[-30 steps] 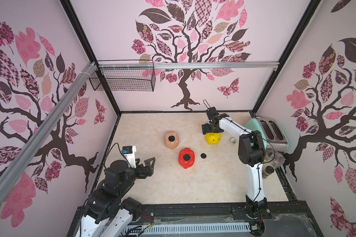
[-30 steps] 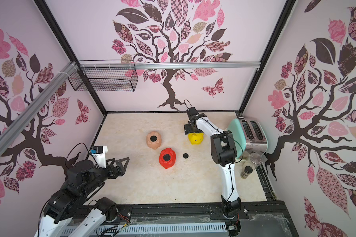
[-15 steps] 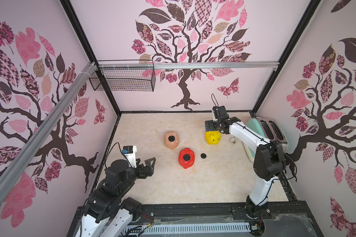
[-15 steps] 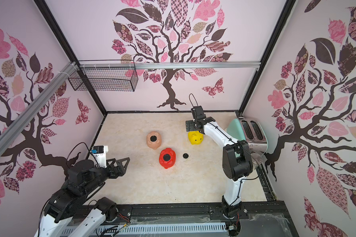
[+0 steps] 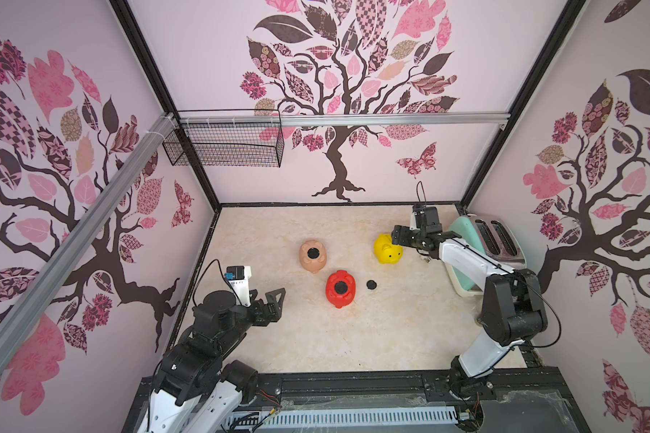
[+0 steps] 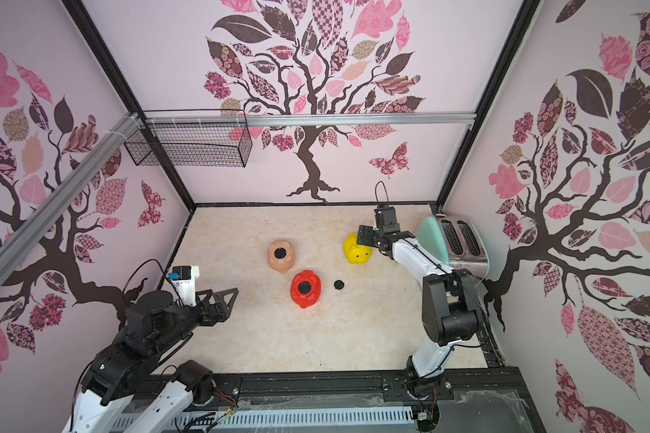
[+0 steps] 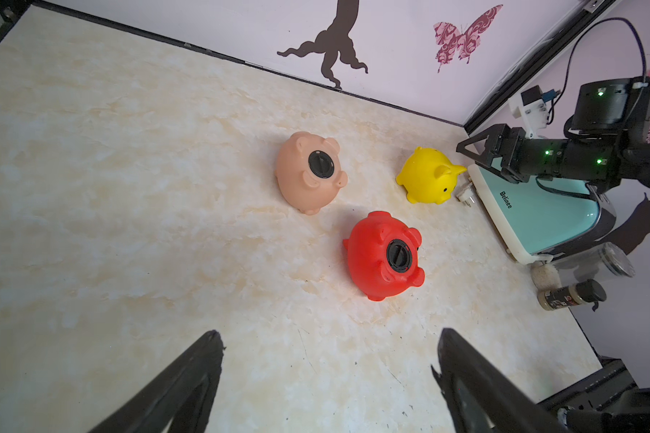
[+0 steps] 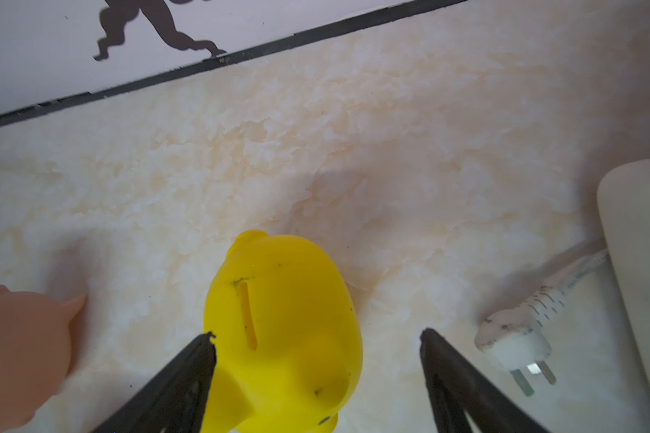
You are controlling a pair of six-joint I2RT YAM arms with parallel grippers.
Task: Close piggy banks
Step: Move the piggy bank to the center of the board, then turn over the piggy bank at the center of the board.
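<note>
Right claw (image 8: 316,333) spread about yellow piggy bank (image 8: 278,300) near toaster (image 8: 631,262) edge; left claw (image 7: 329,333) spread, bare tabletop (image 7: 128,187) ahead.

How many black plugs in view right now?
3. First plug in the peach pig belly hole; second plug in the red pig; loose plug on the table beside the red one. Yellow pig stands upright, belly hidden.

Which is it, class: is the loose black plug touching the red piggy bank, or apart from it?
Apart. Both top views show a strip of bare table between the black plug and the red piggy bank.
</note>
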